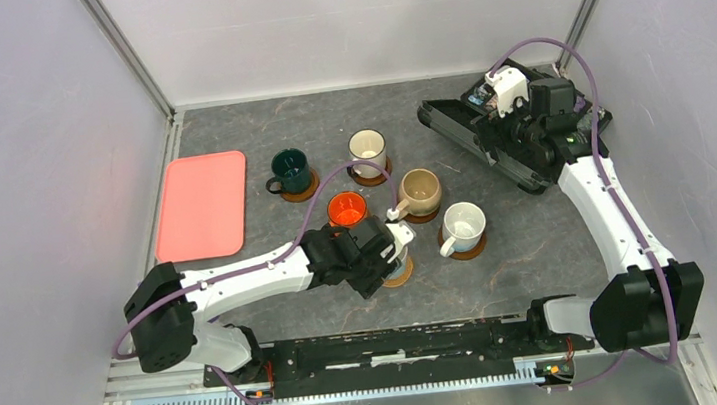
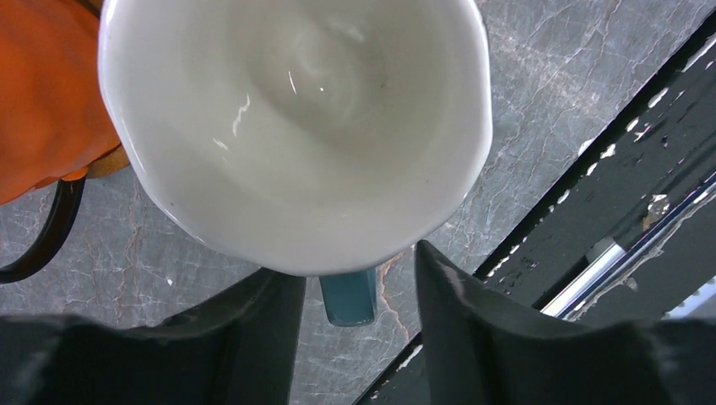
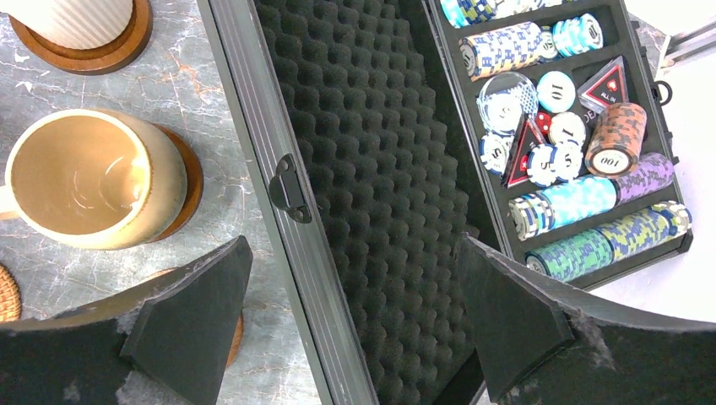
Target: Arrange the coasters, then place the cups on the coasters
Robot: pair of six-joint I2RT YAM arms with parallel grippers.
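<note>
The light blue cup [image 2: 295, 126], white inside, fills the left wrist view, and its blue handle [image 2: 348, 297] lies between my left gripper's [image 2: 355, 263] fingers with a gap on each side. That cup rests on a coaster [image 1: 399, 275], mostly hidden under the left gripper [image 1: 395, 249]. The orange cup [image 1: 346, 209] stands just behind it. The dark green [image 1: 291, 169], cream [image 1: 367, 148], beige [image 1: 421, 191] and white [image 1: 462, 225] cups each sit on a brown coaster. My right gripper [image 3: 355, 245] is open above the case's foam lid, holding nothing.
A pink tray [image 1: 201, 206] lies at the left. An open poker chip case [image 1: 518, 135] with stacked chips [image 3: 591, 202] sits at the back right under my right gripper [image 1: 499, 127]. The black base rail [image 2: 608, 211] runs just beside the light blue cup.
</note>
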